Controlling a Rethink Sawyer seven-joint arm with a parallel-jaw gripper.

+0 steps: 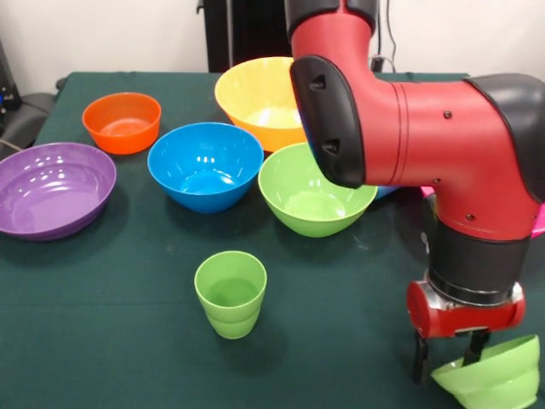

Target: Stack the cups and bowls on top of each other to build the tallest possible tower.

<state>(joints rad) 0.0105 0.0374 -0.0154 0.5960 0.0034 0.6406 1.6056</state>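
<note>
My gripper hangs low at the front right, open, its two dark fingers set wide apart. They straddle the left rim of a small green bowl, which lies tilted at the bottom right corner. A lime green cup stands upright and alone near the front middle. Behind it stand a larger green bowl, a blue bowl, a yellow-orange bowl, an orange bowl and a wide purple bowl, all upright. A pink bowl peeks out behind the arm.
The thick red and black arm covers the right half of the table and hides what lies behind it. The dark green tablecloth shows bare at the front left. A dark chair stands off the far left corner.
</note>
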